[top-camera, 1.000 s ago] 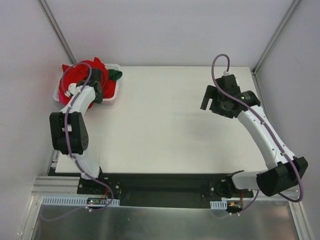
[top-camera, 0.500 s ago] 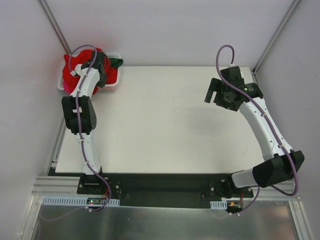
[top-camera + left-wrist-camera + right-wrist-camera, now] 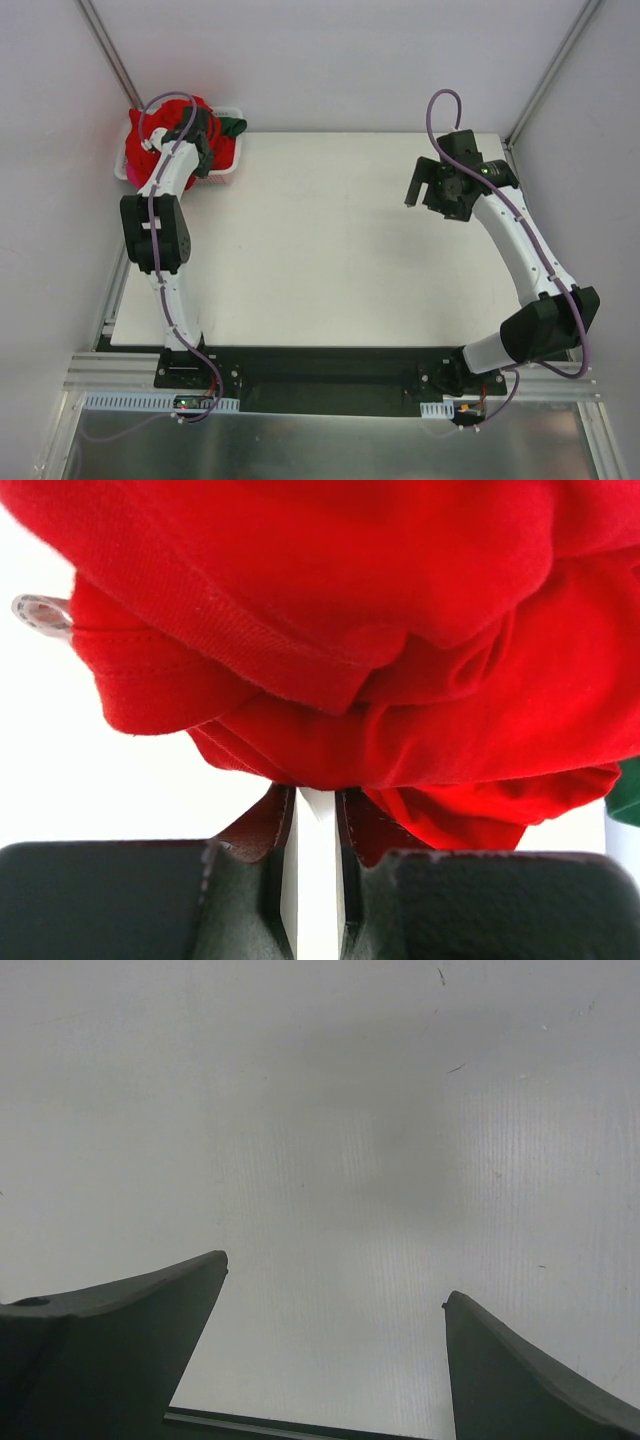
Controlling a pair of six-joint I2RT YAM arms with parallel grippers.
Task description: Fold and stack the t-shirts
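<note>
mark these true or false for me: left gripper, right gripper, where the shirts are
1. The left gripper is shut on a red shirt. True.
2. The right gripper holds a shirt. False: it is open and empty above the bare table.
3. The shirts sit in the basket at the far left corner. True.
4. A folded shirt lies mid-table. False: no shirt is on the table.
5. A green shirt shows beside the red ones. True.
</note>
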